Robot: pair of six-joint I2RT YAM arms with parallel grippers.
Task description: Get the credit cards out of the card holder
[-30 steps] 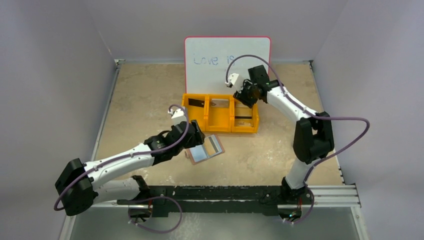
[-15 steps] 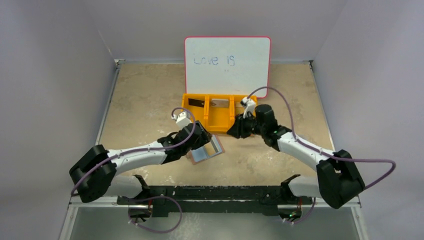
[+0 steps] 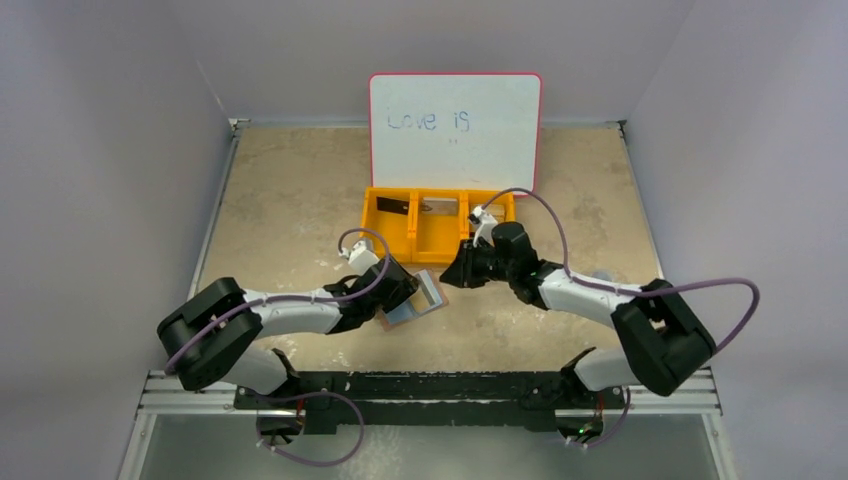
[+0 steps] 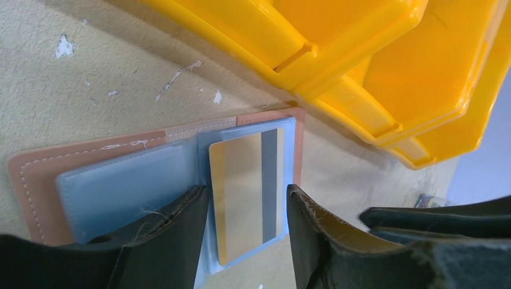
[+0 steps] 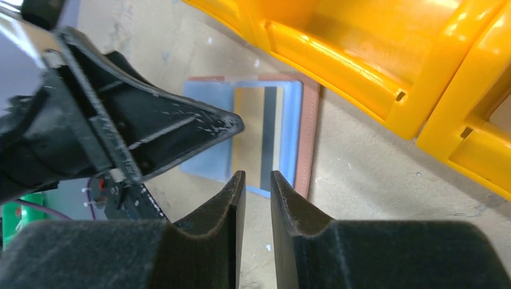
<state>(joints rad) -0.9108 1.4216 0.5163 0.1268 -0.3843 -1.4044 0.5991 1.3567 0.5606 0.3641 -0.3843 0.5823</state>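
The brown card holder (image 3: 418, 300) lies open on the table in front of the orange tray. In the left wrist view the card holder (image 4: 90, 159) shows pale blue pockets, and a beige card with a grey stripe (image 4: 244, 180) sits in the right pocket. My left gripper (image 4: 247, 190) is open, its fingers straddling that card, the left finger on the other pocket. My right gripper (image 5: 257, 176) is empty, its jaws a narrow gap apart, just in front of the beige card's (image 5: 256, 129) near edge. A black card (image 3: 393, 207) lies in the tray.
The orange three-compartment tray (image 3: 440, 245) stands just behind the holder, close to both grippers; it also shows in the left wrist view (image 4: 373, 72) and the right wrist view (image 5: 373, 66). A whiteboard (image 3: 455, 125) leans behind the tray. My left gripper's body (image 5: 138, 132) fills the right wrist view's left side.
My right arm has swung from over the tray's right end down and left to the holder's right edge. My left arm has shifted a little and stays at the holder.
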